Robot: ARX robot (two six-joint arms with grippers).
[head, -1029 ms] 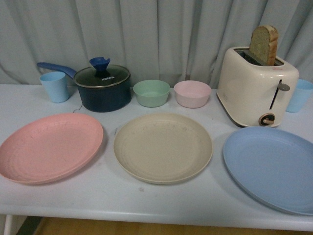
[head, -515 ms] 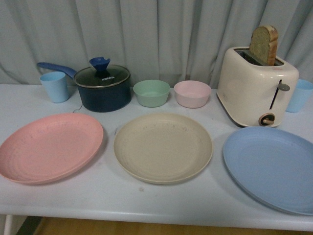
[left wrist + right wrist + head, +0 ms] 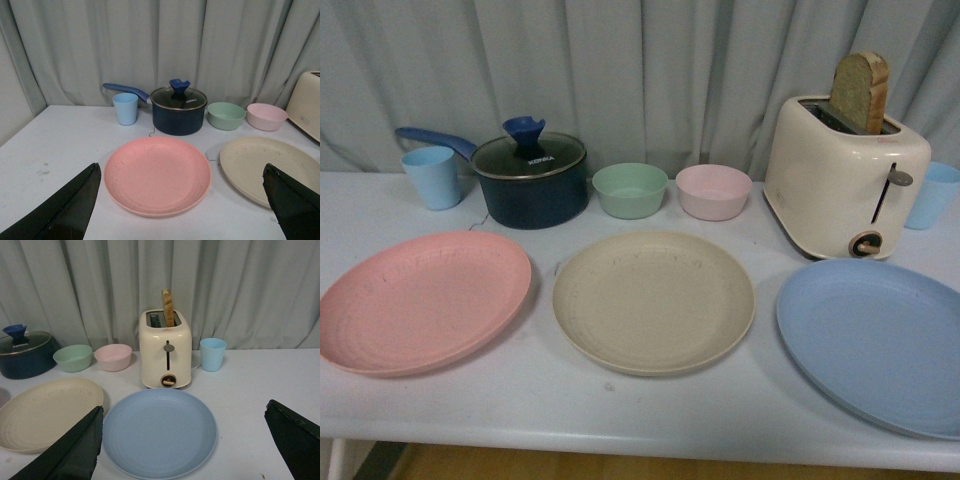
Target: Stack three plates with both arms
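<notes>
Three plates lie side by side on the white table: a pink plate at the left, a beige plate in the middle, a light blue plate at the right. Neither arm shows in the front view. In the left wrist view my left gripper is open and empty, well up and short of the pink plate, on its near side, with the beige plate beside it. In the right wrist view my right gripper is open and empty, well up and short of the blue plate, on its near side; the beige plate shows beside it.
Along the back stand a light blue cup, a dark blue lidded saucepan, a small green bowl, a small pink bowl, a cream toaster holding a bread slice, and another blue cup. A grey curtain hangs behind.
</notes>
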